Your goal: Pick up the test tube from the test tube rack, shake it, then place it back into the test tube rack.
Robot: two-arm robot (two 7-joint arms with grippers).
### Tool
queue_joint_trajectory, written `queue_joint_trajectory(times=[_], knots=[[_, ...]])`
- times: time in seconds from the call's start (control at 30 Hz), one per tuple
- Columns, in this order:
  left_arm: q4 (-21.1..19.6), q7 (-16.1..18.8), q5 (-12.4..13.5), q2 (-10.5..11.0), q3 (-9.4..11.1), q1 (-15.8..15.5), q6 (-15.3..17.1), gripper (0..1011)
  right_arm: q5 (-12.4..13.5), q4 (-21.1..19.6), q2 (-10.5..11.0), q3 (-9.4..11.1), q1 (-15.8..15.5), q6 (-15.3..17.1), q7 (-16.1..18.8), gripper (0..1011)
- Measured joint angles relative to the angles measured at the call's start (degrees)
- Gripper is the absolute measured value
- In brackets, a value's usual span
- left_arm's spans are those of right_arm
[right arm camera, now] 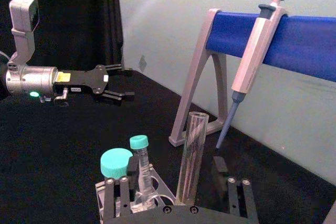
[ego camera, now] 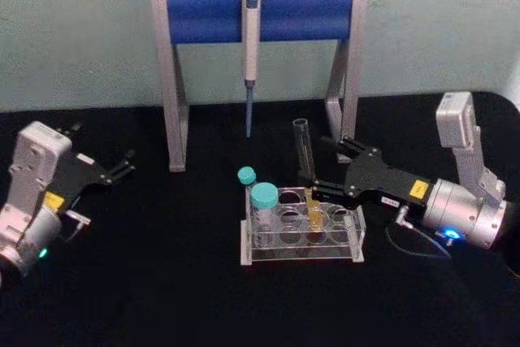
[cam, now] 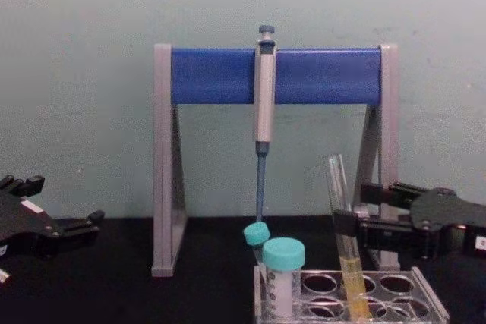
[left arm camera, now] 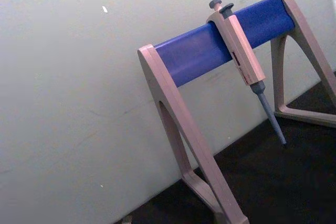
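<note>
The test tube [ego camera: 303, 142] stands leaning in the clear test tube rack [ego camera: 354, 243] at table centre, with yellow liquid [cam: 354, 282] in its lower part. My right gripper [ego camera: 318, 165] reaches in from the right, open. One finger is on each side of the tube above the rack. In the right wrist view the tube [right arm camera: 190, 161] rises between the black fingers [right arm camera: 235, 195] with a gap on both sides. My left gripper [ego camera: 123, 166] rests at the far left of the table, open and holding nothing.
Two teal-capped vials [ego camera: 262, 198] occupy the rack's left end. Behind the rack stands a grey-and-blue pipette stand [ego camera: 260, 14], and a pipette [ego camera: 250, 54] hangs from its bar. The black table ends at a pale wall.
</note>
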Motion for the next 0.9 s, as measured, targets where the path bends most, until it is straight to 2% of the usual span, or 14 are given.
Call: queue_joint_trajectory(times=[0.1,0.2,0.73,0.9], knots=[[0.0,0.0,0.0,0.0,0.0,0.0,0.0,1001,0.0,0.0,0.0,0.0,0.0,0.0,0.0,958],[0.0,0.0,0.0,0.0,0.0,0.0,0.0,1001,0.0,0.0,0.0,0.0,0.0,0.0,0.0,1000],[0.0,0.0,0.0,0.0,0.0,0.0,0.0,1001,0.0,-0.3,0.0,0.1,-0.3,-0.5,-0.1,1000],[0.0,0.0,0.0,0.0,0.0,0.0,0.0,1001,1.5,-2.4,0.0,2.1,-1.7,-1.8,-1.7,1000]])
